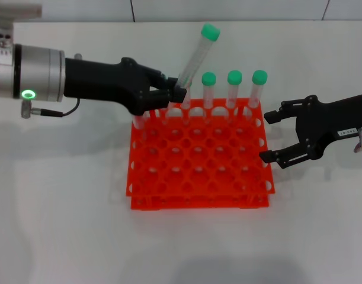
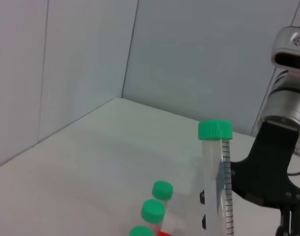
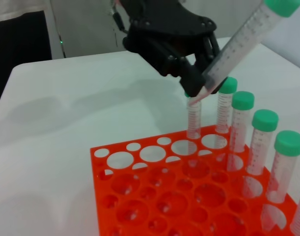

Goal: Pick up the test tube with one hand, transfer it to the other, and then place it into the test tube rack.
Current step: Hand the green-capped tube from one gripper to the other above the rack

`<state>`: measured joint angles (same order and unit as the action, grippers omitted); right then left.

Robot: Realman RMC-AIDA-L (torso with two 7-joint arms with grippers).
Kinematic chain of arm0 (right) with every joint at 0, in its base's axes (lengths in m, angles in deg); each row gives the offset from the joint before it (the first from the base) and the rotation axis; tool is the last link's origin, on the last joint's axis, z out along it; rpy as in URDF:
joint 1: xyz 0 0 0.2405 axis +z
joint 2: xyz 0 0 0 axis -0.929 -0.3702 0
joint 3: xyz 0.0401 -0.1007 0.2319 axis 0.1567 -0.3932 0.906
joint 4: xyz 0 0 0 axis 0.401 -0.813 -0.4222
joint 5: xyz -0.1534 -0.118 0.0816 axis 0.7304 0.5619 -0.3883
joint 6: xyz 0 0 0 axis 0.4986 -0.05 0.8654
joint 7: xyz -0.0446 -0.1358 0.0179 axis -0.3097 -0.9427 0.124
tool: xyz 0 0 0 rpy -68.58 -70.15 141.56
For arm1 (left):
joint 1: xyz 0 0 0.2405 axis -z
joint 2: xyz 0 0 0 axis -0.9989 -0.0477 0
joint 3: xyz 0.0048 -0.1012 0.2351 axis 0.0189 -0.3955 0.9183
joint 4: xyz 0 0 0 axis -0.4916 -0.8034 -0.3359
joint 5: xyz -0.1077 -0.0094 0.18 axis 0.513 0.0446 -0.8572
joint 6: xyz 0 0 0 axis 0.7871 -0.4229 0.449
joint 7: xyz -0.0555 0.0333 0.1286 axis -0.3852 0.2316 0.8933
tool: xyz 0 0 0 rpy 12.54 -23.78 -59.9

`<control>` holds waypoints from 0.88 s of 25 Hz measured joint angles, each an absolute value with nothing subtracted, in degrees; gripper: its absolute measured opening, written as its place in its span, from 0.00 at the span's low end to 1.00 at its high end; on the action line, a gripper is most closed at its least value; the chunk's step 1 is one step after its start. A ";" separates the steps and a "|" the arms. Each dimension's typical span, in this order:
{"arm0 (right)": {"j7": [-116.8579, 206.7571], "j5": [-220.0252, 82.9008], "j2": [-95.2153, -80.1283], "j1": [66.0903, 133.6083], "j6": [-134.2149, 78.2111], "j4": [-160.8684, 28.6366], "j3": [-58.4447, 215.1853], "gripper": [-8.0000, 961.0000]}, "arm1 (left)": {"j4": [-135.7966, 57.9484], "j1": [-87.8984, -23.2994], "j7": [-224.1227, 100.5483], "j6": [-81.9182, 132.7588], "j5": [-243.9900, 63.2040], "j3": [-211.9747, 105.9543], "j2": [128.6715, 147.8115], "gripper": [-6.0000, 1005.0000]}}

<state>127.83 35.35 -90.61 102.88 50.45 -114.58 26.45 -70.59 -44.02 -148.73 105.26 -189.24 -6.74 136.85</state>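
Head view: left gripper (image 1: 176, 93) jaws pinch the tube (image 1: 196, 57) low, cap free for the spread right gripper (image 1: 274, 137) beside the rack (image 1: 198, 171).

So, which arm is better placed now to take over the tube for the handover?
The right gripper: it is open and empty beside the test tube rack, facing the left gripper, which already holds the tilted test tube near its lower end.

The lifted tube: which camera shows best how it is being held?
The right wrist view: the left gripper pinches the tube near its bottom end. The head view shows the grip smaller; the left wrist view shows only the tube's upper part.
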 joint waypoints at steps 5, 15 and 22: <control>127.75 35.35 -90.65 102.75 50.23 -114.57 26.40 0.89 | -69.92 -44.97 -146.48 105.40 -189.12 -6.68 137.52 0.21; 127.30 35.06 -90.63 102.70 48.99 -113.26 25.94 0.89 | -69.79 -45.04 -145.33 106.92 -191.12 -6.39 137.63 0.21; 127.05 34.65 -90.62 102.25 48.83 -113.08 25.84 0.89 | -70.04 -44.74 -146.72 107.64 -192.51 -6.48 136.69 0.21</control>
